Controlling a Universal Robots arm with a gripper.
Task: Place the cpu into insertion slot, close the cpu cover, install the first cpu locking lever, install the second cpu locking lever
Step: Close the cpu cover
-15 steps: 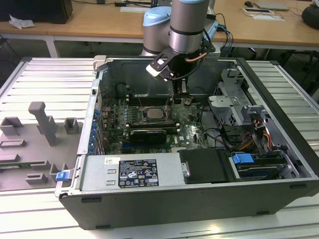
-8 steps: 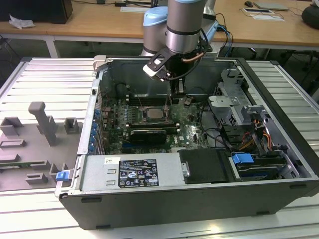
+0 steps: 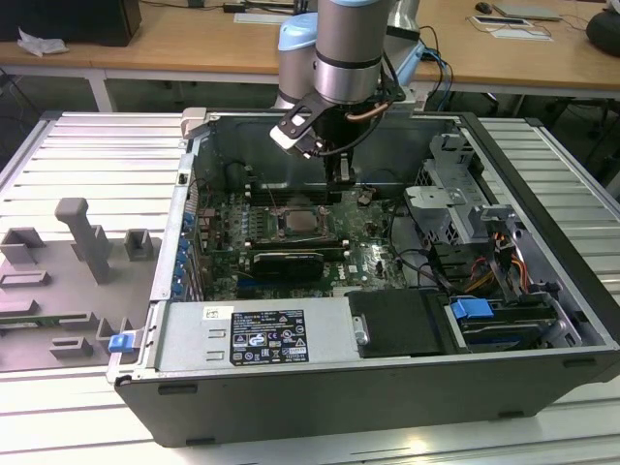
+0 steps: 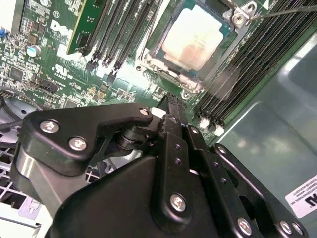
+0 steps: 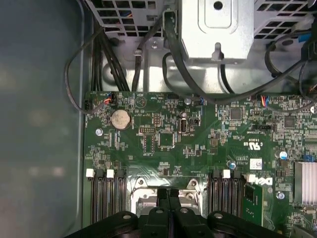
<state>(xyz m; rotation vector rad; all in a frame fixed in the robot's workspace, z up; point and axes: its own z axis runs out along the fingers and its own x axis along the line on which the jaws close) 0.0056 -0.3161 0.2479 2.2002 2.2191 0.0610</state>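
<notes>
Pale silvery-beige sq. metal cpu (image 4: 193, 39) lies flat, face up in socket (image 4: 168, 73) (no long axis); black gripper (image 5: 169, 192) nearby, fingers pressed together.

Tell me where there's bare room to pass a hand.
Free: the bare case panel beside the memory slots, and the ribbed table on the exterior view's right of the case. Crowded: cables and metal cage past the board; gripper near the cpu.

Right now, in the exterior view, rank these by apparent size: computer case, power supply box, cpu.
1. computer case, largest
2. power supply box
3. cpu, plainly the smallest
</notes>
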